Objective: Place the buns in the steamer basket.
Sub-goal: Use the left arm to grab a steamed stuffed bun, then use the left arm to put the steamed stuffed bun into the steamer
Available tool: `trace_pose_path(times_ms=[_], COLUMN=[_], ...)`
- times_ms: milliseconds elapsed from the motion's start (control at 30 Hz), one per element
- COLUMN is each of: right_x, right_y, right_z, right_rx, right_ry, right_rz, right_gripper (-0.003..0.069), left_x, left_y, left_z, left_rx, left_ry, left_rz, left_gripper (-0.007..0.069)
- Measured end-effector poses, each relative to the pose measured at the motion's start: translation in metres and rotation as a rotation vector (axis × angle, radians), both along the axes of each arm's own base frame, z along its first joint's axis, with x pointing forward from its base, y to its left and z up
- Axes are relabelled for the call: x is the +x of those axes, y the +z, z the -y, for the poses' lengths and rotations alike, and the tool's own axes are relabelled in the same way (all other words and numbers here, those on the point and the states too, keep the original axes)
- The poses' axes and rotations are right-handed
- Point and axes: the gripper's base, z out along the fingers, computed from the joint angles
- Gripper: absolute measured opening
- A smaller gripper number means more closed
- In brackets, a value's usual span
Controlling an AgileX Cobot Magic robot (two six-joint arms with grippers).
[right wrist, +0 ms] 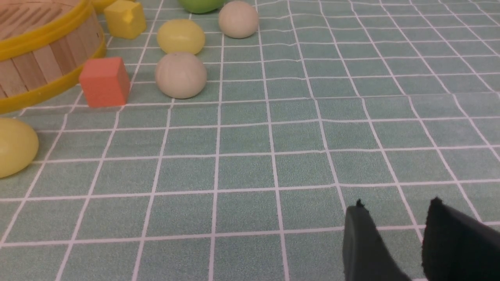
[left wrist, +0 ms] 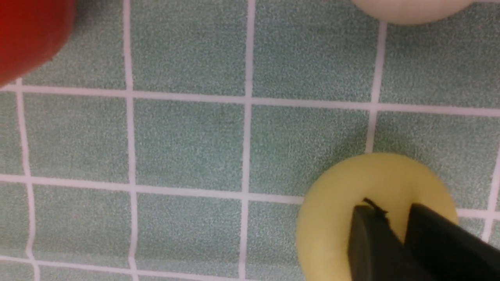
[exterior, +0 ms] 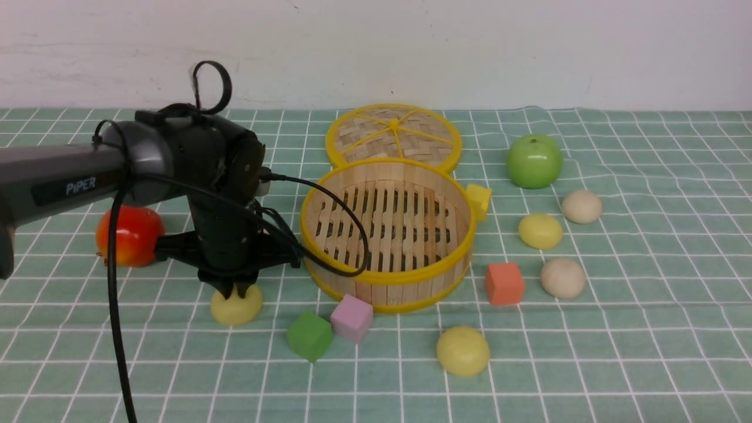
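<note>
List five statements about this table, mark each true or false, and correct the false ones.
1. The steamer basket holds two buns. False: it is empty.
2. The left gripper is down on a pale yellow bun. True.
3. The woven lid lies behind the basket, not on top of it. True.
4. The green apple sits on the robot's left. False: it is on the right, and the red fruit is on the left.
5. The right gripper holds the orange cube. False: its jaws are open and empty, and the cube rests on the cloth beside the basket.
</note>
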Motion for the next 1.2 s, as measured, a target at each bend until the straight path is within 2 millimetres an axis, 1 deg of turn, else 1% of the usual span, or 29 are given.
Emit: trace_pose_path(times_ms=[33, 67, 167, 267, 333, 400, 433, 467, 533, 600, 633, 700, 767, 800, 933, 1033, 1200], right_x=[0.000, 0.000, 0.000, 0.000, 0.000, 0.000, 0.000, 0.000, 0.000, 0.000, 0.000, 0.000, 0.000, 0.000, 0.000, 0.000, 0.000], right_y=[0.000, 0.000, 0.000, 0.000, 0.000, 0.000, 0.000, 0.000, 0.000, 0.000, 0.000, 0.000, 0.000, 0.000, 0.000, 0.000, 0.000], right_z=[0.000, 0.000, 0.000, 0.000, 0.000, 0.000, 0.000, 0.000, 0.000, 0.000, 0.000, 0.000, 0.000, 0.000, 0.000, 0.000, 0.000], right_rx=[0.000, 0.000, 0.000, 0.000, 0.000, 0.000, 0.000, 0.000, 0.000, 0.000, 0.000, 0.000, 0.000, 0.000, 0.000, 0.000, 0.000], right_ry=[0.000, 0.000, 0.000, 0.000, 0.000, 0.000, 0.000, 0.000, 0.000, 0.000, 0.000, 0.000, 0.000, 0.000, 0.000, 0.000, 0.000], right_rz=[0.000, 0.000, 0.000, 0.000, 0.000, 0.000, 0.000, 0.000, 0.000, 0.000, 0.000, 0.000, 0.000, 0.000, 0.000, 0.000, 0.000], right_gripper=[0.0239, 0.0239, 0.0239, 0.0239, 0.0239, 0.0239, 0.0239, 0.0239, 0.0239, 0.0239, 0.0239, 0.0239, 0.0239, 0.0239, 0.0239, 0.0239, 0.0239], left_x=[0.000, 0.000, 0.000, 0.001, 0.002, 0.005, 0.005, 0.007, 0.009, 0.012, 0.013, 0.018, 0.024, 0.024, 0.039, 0.047, 0.052], left_y=[0.000, 0.000, 0.001, 0.012, 0.028, 0.050, 0.056, 0.082, 0.104, 0.119, 0.122, 0.122, 0.111, 0.111, 0.077, 0.059, 0.044], left_z=[0.000, 0.000, 0.000, 0.001, 0.002, 0.005, 0.006, 0.011, 0.017, 0.024, 0.027, 0.032, 0.037, 0.037, 0.046, 0.051, 0.053], left_rx=[0.001, 0.002, 0.008, 0.006, -0.015, -0.059, -0.071, -0.134, -0.209, -0.280, -0.305, -0.351, -0.379, -0.381, -0.420, -0.444, -0.438], left_ry=[-0.002, -0.004, -0.013, -0.021, -0.021, -0.017, -0.018, -0.030, -0.054, -0.077, -0.081, -0.090, -0.095, -0.096, -0.083, -0.068, -0.077], left_rz=[-0.001, -0.003, -0.008, -0.012, 0.010, 0.057, 0.071, 0.130, 0.175, 0.214, 0.225, 0.236, 0.224, 0.223, 0.189, 0.179, 0.169], left_gripper=[0.0008, -0.0008, -0.0013, -0.0013, -0.0013, -0.0013, -0.0013, -0.0013, -0.0013, -0.0013, -0.0013, -0.0013, -0.0013, -0.0013, -0.0013, -0.0013, -0.0004])
